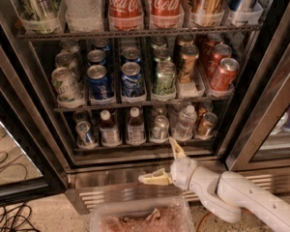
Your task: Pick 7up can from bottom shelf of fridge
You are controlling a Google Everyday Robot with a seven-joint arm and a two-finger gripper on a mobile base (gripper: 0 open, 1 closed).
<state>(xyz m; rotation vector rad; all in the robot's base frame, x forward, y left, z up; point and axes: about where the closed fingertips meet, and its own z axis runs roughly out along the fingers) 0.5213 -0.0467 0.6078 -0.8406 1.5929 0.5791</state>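
End effector (156,159) (fingers spread) hovers near bottom shelf (121,148).

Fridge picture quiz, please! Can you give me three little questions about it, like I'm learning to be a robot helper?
1. True or false: the robot's cream two-finger gripper is shut on a can up on the dark wire bottom shelf.
2. Choose one: on that shelf, the pale green and white 7up can stands between A) two red cans, B) a white-capped dark bottle and a clear plastic water bottle, C) two blue cans.
3. What colour is the small can at the shelf's right end?

Key: 1 false, it hangs open below the shelf, in front of the louvred steel base grille. 2 B. 3 copper-brown.
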